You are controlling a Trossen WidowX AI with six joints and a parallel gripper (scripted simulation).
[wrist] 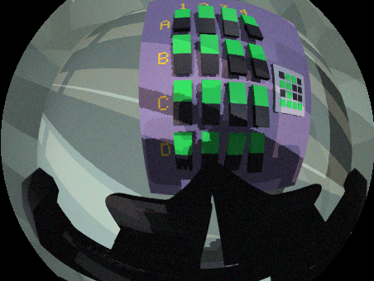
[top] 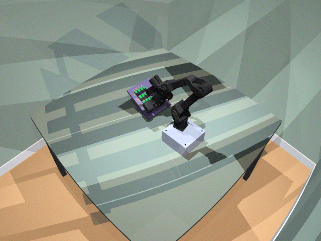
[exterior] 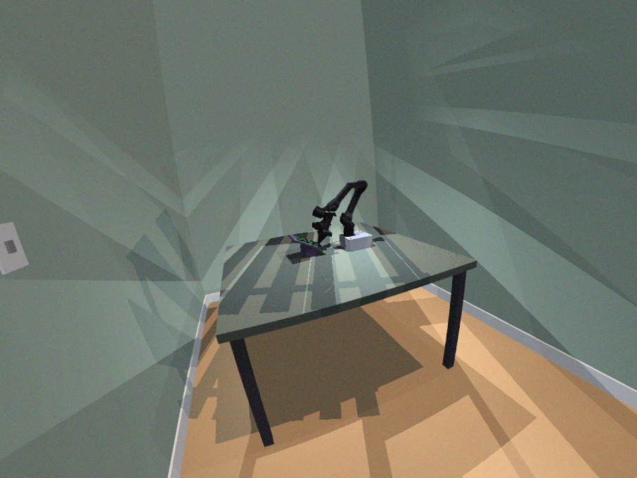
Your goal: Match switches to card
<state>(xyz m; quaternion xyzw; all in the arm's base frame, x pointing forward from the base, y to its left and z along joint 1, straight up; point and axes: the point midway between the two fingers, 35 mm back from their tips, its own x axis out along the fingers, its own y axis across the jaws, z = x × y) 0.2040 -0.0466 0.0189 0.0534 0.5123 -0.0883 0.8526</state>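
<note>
The end effector [top: 157,97] [exterior: 320,243] [wrist: 210,167], pressed together and empty, is held at the near row of the panel [top: 146,83] [exterior: 292,237] [wrist: 152,83]. Switch D2 [wrist: 210,145] is seen directly ahead; contact cannot be confirmed.

Switches partly hidden
Toward the tabletop's [top: 165,207] [exterior: 360,298] far-left edge, the arm [top: 181,82] [exterior: 341,197] covers part of the purple panel [top: 132,91] [wrist: 146,54]; the tool [wrist: 210,167] hides switch D2's [wrist: 210,142] near end.

Colours: purple panel [top: 131,92] [exterior: 301,241] [wrist: 290,136], yellow markings.
Green-and-dark-grey switches [wrist: 209,54]; white card [wrist: 289,90] with green and dark squares; black gripper [top: 153,94] [exterior: 320,242] [wrist: 210,167].
</note>
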